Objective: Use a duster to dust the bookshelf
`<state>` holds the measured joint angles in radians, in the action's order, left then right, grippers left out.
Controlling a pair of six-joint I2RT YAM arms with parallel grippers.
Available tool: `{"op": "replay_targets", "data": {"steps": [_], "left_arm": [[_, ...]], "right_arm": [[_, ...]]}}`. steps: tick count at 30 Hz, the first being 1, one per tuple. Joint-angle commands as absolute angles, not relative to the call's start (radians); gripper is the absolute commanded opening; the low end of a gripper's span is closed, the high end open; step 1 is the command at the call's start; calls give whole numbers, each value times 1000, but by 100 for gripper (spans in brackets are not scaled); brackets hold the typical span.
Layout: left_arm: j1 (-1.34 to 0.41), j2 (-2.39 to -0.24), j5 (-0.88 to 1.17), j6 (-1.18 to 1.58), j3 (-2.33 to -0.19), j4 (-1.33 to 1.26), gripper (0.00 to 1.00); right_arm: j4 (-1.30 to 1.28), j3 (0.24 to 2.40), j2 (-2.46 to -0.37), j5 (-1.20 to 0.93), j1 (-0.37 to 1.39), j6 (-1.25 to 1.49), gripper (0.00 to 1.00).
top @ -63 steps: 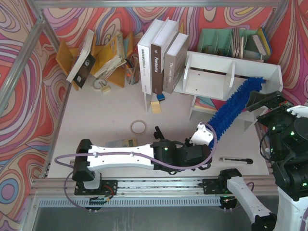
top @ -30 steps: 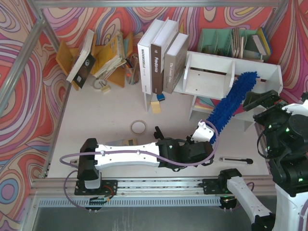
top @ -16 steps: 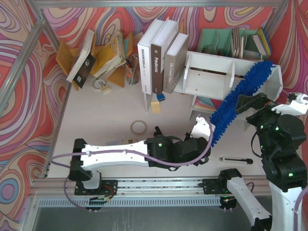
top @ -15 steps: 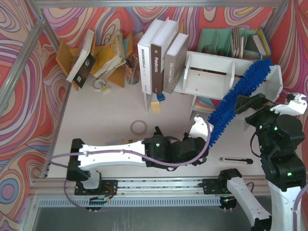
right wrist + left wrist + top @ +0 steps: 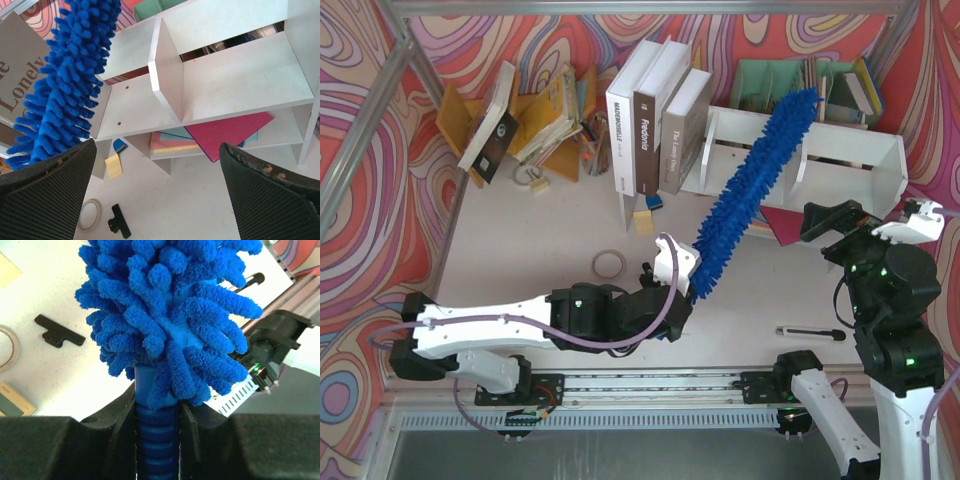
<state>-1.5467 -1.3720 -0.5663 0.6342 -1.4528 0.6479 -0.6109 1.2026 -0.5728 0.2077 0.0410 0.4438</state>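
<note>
left gripper [image 5: 156, 416] is clamping the duster [image 5: 752, 185] by its handle | duster is slanting far-right over the bookshelf [image 5: 850, 150], left compartment | right gripper [image 5: 157, 196] is hanging wide open, empty, just near of the right compartment

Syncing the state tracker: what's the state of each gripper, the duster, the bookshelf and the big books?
left gripper: shut on the duster's handle.
right gripper: open, holding nothing.
duster: held, tilted, head over the bookshelf's left compartment.
bookshelf: standing on its legs, ungripped.
three large books: standing on end.
</note>
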Motion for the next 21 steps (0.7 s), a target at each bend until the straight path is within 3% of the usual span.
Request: {"op": "replay_targets", "data": {"steps": [1, 12, 21], "left_arm": [[-1547, -1358, -615, 681, -1390, 635, 0], [-1546, -1493, -603, 756, -1356, 647, 0], [-1539, -1385, -666, 800, -1253, 653, 0]], "right_arm": [[-586, 1210, -575, 216, 42, 435, 99], [-598, 1216, -584, 213, 42, 446, 99], [-592, 1223, -595, 212, 43, 448, 99]]}}
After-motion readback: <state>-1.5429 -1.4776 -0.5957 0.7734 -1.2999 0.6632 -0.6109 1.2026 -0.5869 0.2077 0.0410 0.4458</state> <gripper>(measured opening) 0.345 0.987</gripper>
